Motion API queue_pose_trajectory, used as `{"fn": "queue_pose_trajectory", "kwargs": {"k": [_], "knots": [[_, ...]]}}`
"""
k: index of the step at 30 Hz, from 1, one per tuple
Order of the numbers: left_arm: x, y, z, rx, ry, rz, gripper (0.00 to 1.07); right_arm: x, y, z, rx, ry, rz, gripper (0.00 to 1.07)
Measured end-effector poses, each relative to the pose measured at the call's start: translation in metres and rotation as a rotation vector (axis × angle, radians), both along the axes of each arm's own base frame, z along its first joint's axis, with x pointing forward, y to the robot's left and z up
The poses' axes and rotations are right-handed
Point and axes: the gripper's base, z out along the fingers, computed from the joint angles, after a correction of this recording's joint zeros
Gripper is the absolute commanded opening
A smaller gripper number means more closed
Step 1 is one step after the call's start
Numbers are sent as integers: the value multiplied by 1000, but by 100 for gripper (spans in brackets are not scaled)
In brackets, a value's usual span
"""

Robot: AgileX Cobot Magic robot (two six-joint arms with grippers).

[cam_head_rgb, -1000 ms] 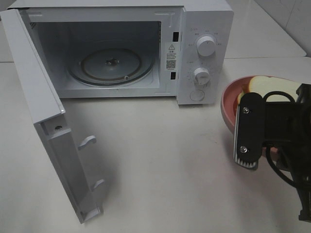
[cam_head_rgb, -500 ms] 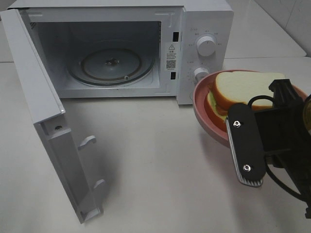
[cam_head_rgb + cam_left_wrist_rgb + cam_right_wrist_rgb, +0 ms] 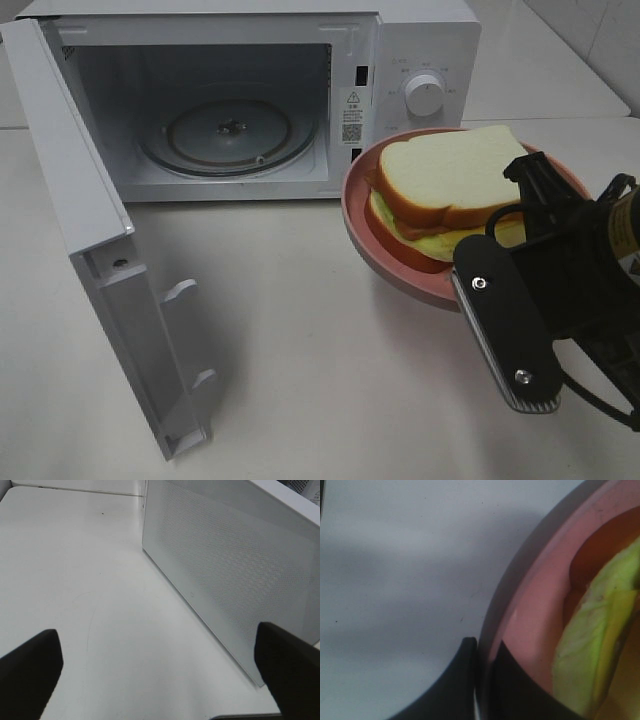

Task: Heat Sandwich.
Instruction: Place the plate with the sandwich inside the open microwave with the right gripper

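Observation:
The sandwich point(image 3: 450, 190), white bread over green and yellow filling, lies on a round pink plate point(image 3: 362, 225). The plate hangs above the table, just right of the open microwave point(image 3: 250, 100) and in front of its control panel. My right gripper point(image 3: 468, 285) is shut on the plate's near right rim. In the right wrist view its two black fingertips pinch the pink rim point(image 3: 520, 605), with the sandwich's filling point(image 3: 600, 645) beside them. My left gripper point(image 3: 159, 680) stands open over bare table, facing the outer side of the microwave door point(image 3: 230, 565); it holds nothing and is out of the exterior view.
The microwave door point(image 3: 90, 230) is swung wide to the left, its latch hooks pointing right. A glass turntable point(image 3: 228, 130) lies in the cavity. The upper knob point(image 3: 426, 95) shows above the plate. White table point(image 3: 300, 330) spreads in front.
My right gripper has carried the plate with the sandwich left and up, from the right edge to in front of the microwave's control panel, now covering the lower knob.

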Motion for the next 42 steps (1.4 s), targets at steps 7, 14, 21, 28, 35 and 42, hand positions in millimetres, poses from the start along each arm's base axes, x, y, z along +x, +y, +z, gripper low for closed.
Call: {"fn": "queue_pose_trajectory", "kwargs": {"k": [7, 14, 21, 28, 35, 42], "knots": [[0, 0, 0, 0, 0, 0, 99, 0, 1, 0, -34, -7, 86, 1], [0, 0, 0, 0, 0, 0, 99, 0, 1, 0, -68, -8, 150, 2], [0, 0, 0, 0, 0, 0, 99, -1, 2, -1, -48, 8, 138, 1], [0, 0, 0, 0, 0, 0, 99, -2, 4, -1, -64, 7, 241, 0], [0, 0, 0, 0, 0, 0, 99, -4, 6, -2, -71, 22, 304, 0], [0, 0, 0, 0, 0, 0, 99, 0, 7, -2, -63, 9, 358, 0]]}}
